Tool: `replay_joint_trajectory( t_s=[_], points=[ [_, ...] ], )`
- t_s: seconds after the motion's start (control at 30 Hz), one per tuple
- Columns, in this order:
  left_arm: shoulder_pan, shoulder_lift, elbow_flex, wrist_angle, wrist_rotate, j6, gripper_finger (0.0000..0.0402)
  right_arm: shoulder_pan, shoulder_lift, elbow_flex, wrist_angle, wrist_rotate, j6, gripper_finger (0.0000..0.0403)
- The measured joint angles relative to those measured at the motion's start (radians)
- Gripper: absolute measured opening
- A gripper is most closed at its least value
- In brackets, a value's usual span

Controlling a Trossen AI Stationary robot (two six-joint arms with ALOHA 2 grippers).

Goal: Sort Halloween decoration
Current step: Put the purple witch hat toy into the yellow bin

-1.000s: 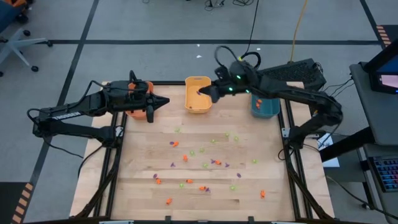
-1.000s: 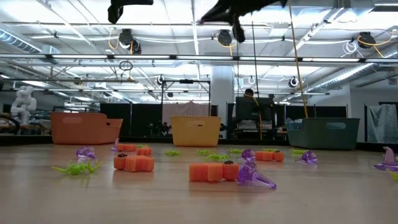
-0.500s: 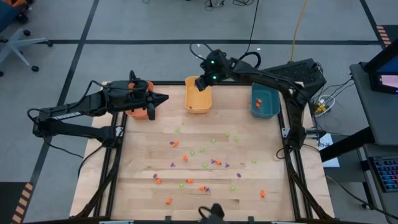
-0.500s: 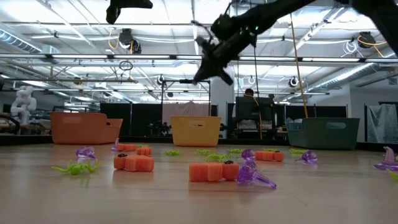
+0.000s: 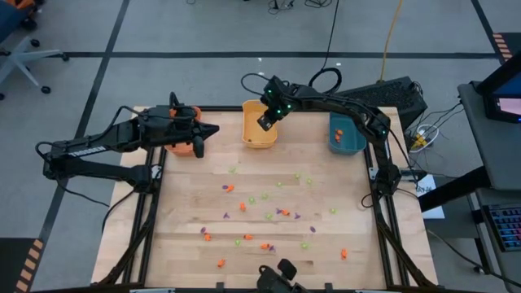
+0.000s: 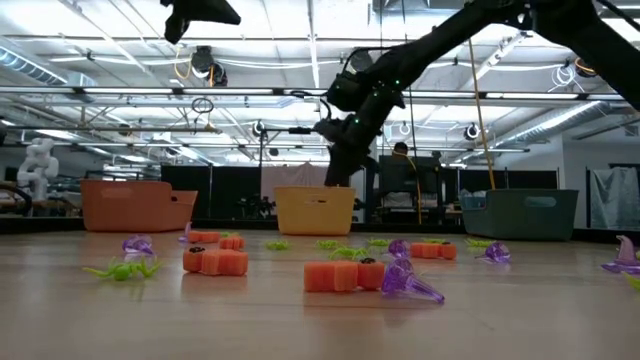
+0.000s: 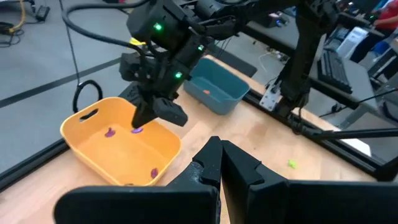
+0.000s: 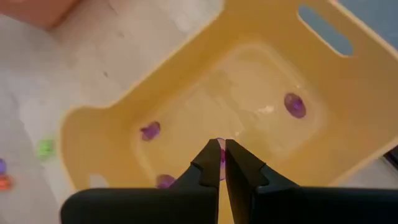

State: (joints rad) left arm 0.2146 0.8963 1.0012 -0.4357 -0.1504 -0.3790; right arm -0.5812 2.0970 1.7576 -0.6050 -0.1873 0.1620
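A robotics lab in a big open industrial hall

The wooden table (image 5: 269,244) stood on a metal frame on a grey floor marked with black tape lines, and two dark robot arms were mounted at its sides. Cables (image 5: 330,32) trailed across the floor, an office chair (image 5: 20,53) stood off to one side, and a keyboard (image 5: 505,228) and a screen (image 5: 505,94) sat on a desk beside the rig. Behind the table the ceiling (image 6: 300,70) showed bare beams, pipes and strip lights, with dark partitions and a white robot figure (image 6: 35,165) farther back
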Motion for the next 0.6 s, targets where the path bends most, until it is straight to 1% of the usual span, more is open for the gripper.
replay_joint_trajectory(
  t_s=[0.13,0.27,0.4,0.5,0.6],
  points=[
    [0.0,0.0,0.0,-0.003,-0.014,0.0,0.001,0.001,0.007,0.0,-0.006,0.046,-0.047,0.0],
    [0.0,0.0,0.0,-0.003,-0.016,0.0,0.001,0.001,0.027,0.0,0.003,0.054,-0.094,0.0],
    [0.0,0.0,0.0,-0.001,-0.015,-0.006,0.001,0.003,0.043,0.0,-0.003,0.059,-0.095,0.0001],
    [-0.001,0.0,0.0,0.0,-0.015,-0.008,0.001,0.008,0.043,-0.001,0.011,0.087,-0.087,0.001],
    [-0.001,0.0,0.0,0.004,-0.015,-0.021,0.001,0.008,0.042,-0.001,0.014,0.087,-0.088,0.0031]
  ],
)
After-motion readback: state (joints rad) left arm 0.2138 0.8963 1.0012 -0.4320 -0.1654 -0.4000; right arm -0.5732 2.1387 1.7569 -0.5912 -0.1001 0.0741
